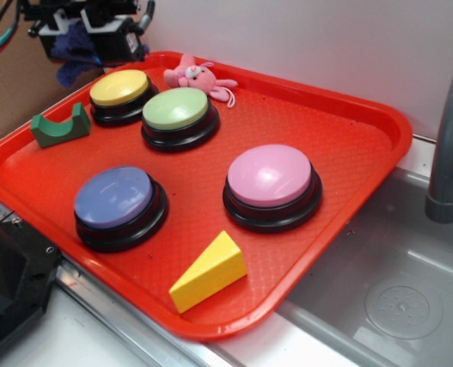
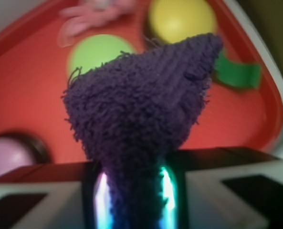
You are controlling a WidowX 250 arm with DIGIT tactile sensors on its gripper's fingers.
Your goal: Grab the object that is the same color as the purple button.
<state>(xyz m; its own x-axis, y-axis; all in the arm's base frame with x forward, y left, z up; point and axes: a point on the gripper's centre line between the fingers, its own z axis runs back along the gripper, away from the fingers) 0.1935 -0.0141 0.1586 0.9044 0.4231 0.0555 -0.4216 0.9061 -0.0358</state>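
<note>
My gripper (image 1: 79, 42) hangs above the tray's far left corner, shut on the dark purple-blue fuzzy cloth (image 1: 72, 52), which dangles from it clear of the tray. In the wrist view the cloth (image 2: 141, 119) fills the middle, pinched between the two fingers (image 2: 101, 200) of the gripper (image 2: 134, 200). The purple button (image 1: 114, 197), lavender-blue dome on a black base, sits at the tray's near left. It is out of the wrist view.
On the red tray (image 1: 341, 122) stand a yellow button (image 1: 119, 88), a green button (image 1: 176, 108) and a pink button (image 1: 270, 176). A green arch block (image 1: 59, 128), a pink plush toy (image 1: 195, 76) and a yellow wedge (image 1: 208, 271) lie there too. A grey sink with a pipe (image 1: 449, 145) is at right.
</note>
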